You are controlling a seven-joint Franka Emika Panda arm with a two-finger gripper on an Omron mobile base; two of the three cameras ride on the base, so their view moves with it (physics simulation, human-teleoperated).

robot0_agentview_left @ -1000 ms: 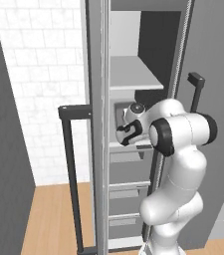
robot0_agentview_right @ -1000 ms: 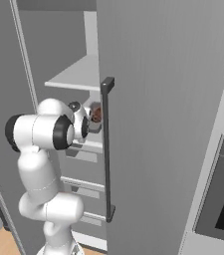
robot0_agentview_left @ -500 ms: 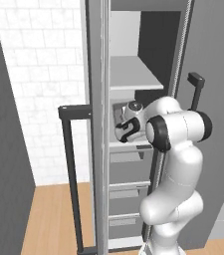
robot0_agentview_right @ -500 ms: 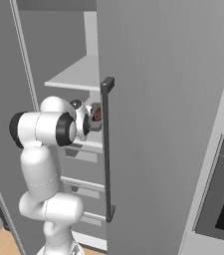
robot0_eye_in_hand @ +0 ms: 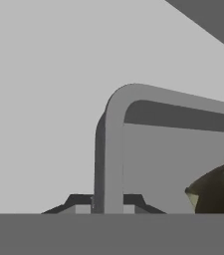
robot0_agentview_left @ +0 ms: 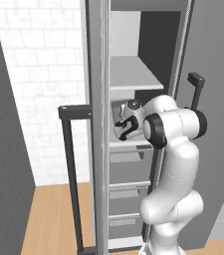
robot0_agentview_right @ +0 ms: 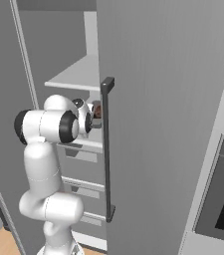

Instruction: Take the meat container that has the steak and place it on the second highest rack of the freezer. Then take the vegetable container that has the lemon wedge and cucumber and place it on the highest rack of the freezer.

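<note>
**Setting the steak tray down on the second rack**

While the end effector [robot0_eye_in_hand: 107, 208] is pinched nearly shut on the rim of the meat container [robot0_eye_in_hand: 114, 149], the job is to seat that tray fully before letting go. In the hand view the grey wall runs up between the dark tips, with the steak [robot0_eye_in_hand: 214, 191] lying inside at the right. From the right base view the steak shows just behind the door edge, inside the freezer [robot0_agentview_right: 163, 99], under the highest rack [robot0_agentview_left: 131, 74] and at the level of the shelf below it. My judgement: ease down until the tray base rests flat, open only then, and draw straight back to avoid dragging it off.
</note>
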